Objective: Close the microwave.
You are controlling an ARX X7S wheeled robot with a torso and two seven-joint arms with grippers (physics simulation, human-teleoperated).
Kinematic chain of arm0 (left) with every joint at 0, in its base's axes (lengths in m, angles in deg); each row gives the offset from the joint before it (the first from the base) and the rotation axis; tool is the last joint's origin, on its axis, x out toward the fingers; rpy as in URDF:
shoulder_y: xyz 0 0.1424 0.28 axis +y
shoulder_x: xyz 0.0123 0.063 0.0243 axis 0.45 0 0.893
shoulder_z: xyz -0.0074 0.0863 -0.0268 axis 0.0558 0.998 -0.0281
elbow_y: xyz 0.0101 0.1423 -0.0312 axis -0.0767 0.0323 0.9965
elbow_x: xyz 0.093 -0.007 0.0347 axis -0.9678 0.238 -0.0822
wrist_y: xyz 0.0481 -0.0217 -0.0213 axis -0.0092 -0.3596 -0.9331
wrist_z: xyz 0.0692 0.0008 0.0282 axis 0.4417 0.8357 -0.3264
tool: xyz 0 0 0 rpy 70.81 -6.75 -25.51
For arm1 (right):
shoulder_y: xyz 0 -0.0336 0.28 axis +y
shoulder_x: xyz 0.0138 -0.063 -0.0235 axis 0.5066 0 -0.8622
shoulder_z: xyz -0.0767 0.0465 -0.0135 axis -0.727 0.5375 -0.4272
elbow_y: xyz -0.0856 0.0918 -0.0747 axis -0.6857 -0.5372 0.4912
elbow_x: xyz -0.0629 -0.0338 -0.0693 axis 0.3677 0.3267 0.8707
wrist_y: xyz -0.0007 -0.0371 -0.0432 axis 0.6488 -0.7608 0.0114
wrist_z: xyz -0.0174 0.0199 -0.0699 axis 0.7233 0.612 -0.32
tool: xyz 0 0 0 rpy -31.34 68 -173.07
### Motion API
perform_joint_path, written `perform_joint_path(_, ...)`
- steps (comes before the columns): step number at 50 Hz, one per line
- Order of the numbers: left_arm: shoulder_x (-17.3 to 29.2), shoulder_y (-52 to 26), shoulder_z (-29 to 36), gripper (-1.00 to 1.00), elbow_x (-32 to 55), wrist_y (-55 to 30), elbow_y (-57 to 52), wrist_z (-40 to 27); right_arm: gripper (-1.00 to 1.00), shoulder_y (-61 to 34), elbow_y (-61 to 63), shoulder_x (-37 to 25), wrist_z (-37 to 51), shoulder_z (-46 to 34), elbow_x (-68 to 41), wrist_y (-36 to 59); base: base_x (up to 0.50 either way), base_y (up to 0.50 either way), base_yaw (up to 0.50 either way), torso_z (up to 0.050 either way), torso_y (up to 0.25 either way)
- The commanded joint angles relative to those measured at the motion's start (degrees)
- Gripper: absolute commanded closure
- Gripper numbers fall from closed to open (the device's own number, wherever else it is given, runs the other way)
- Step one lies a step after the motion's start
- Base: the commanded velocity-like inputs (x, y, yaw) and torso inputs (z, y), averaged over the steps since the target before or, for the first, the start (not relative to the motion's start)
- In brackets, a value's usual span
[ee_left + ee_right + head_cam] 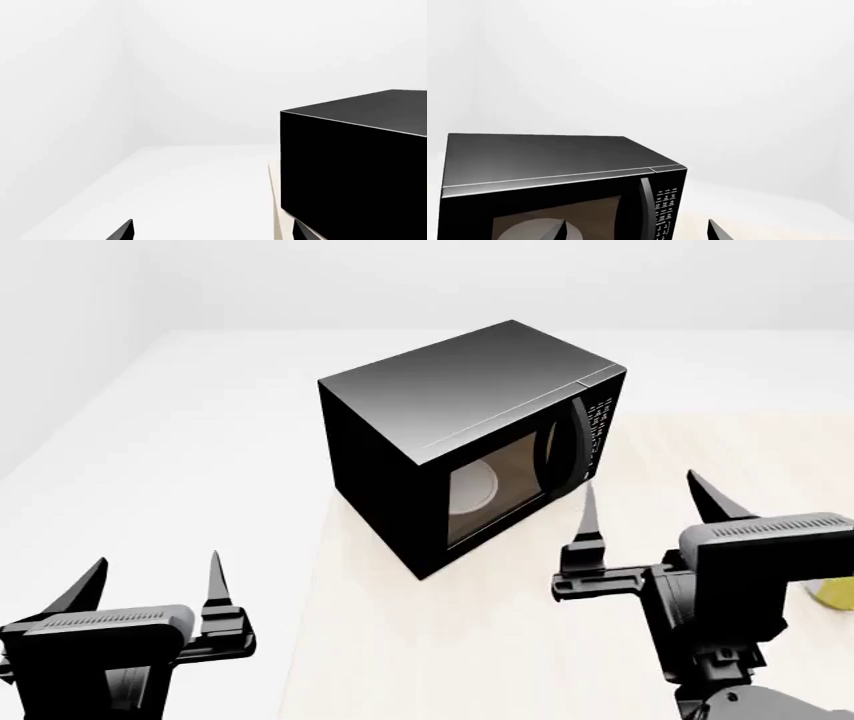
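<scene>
White walls and floor all around, bare of detail. Pale beige table (441,640) in the foreground of the head view.

Microwave (467,440): glossy black box, standing on the far left part of the table, near its left edge, turned at an angle so that the front faces the right arm. Door flush with the front, no gap visible along its edges. White turntable plate (475,490) visible through the door window. Curved black handle (577,445) upright beside the window, keypad panel (599,425) with white buttons just beyond it at the front's far end.

Left hand (150,585): low at the view's left, off the table's left edge, fingers spread and pointing up, pinching nothing. Well apart from the microwave. In the left wrist view, only a black rear corner of the microwave (353,160) and the table edge in sight.

Right hand (647,510): over the table, in front of the microwave's keypad end, near it but not touching. Fingers spread wide, nothing between them. Right wrist view aimed at the front of the microwave (560,185), handle and keypad in frame.

Small yellow object (837,592) at the table's right edge, partly hidden behind the right arm; kind cannot be told.
</scene>
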Motion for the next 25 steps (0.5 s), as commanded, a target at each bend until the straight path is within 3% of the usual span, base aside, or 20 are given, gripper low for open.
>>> perform_joint_path(1,0.1,0.0,0.0,-1.00,0.1,0.1,0.0,-0.1,-1.00,2.7,5.3,-3.7,2.1,0.1,1.7,-2.5,0.00,0.00,0.00,0.000,0.000)
perform_joint_path(25,0.1,0.1,0.3,-1.00,-0.2,0.3,0.1,-0.4,-1.00,5.8,14.2,-9.1,5.9,0.5,4.2,-5.6,0.00,0.00,0.00,0.000,0.000)
